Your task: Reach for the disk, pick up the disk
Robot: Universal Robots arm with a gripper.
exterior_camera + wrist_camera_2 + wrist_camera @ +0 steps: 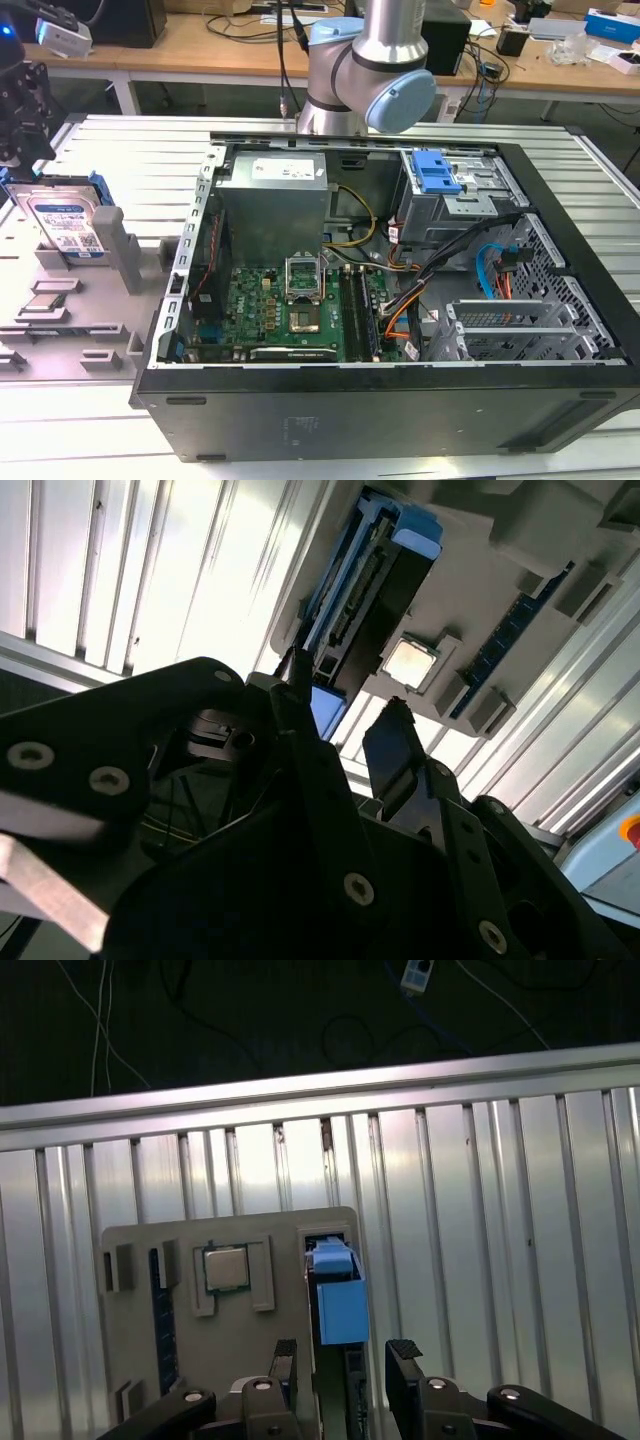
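One grey tray (135, 1345) holds the disk (342, 1310) under the spread gripper (345, 1350).

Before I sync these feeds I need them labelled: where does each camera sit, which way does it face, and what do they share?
Exterior view: off the arm, raised, looking down on the open computer case; the arm and, at the exterior view's left, the hand over the disk show.
First wrist view: on the wrist, looking down past the open hand at the disk in its grey tray.
Second wrist view: behind the hand, looking obliquely past its fingers at the disk.
Shared: all three show hand and disk.
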